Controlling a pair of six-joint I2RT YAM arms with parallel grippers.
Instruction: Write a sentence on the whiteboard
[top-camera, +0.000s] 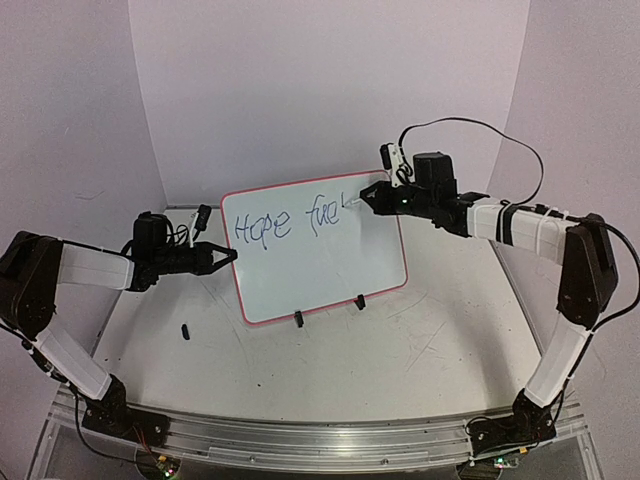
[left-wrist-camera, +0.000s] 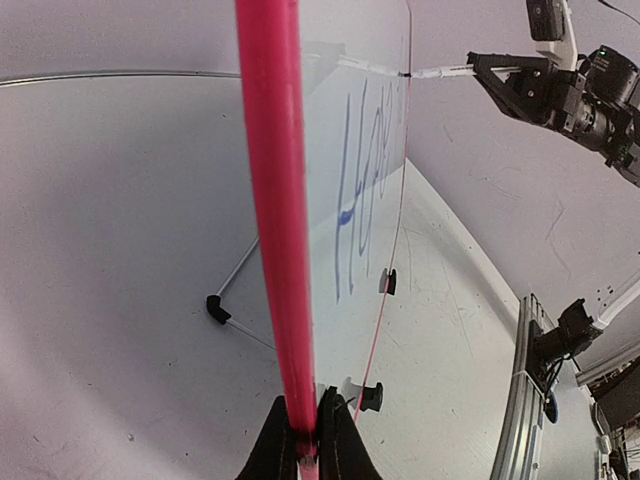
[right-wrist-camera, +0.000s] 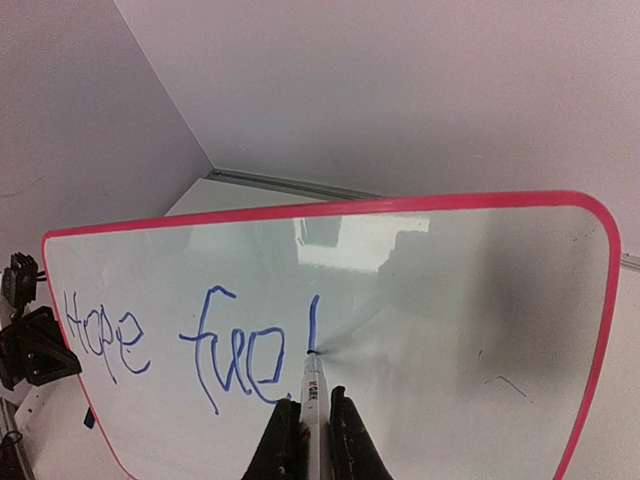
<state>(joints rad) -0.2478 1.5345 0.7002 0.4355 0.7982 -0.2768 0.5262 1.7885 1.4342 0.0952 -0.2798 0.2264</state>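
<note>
The whiteboard, glossy white with a red-pink rim, stands tilted on two black clip feet at mid table. Blue lettering on its top line reads "Hope fuel"; it also shows in the right wrist view. My left gripper is shut on the board's left rim, seen edge-on in the left wrist view. My right gripper is shut on a white marker. The marker tip touches the board at the foot of the "l" stroke.
A small dark cap lies on the table left of the board. White walls close the back and sides. A metal rail with both arm bases runs along the near edge.
</note>
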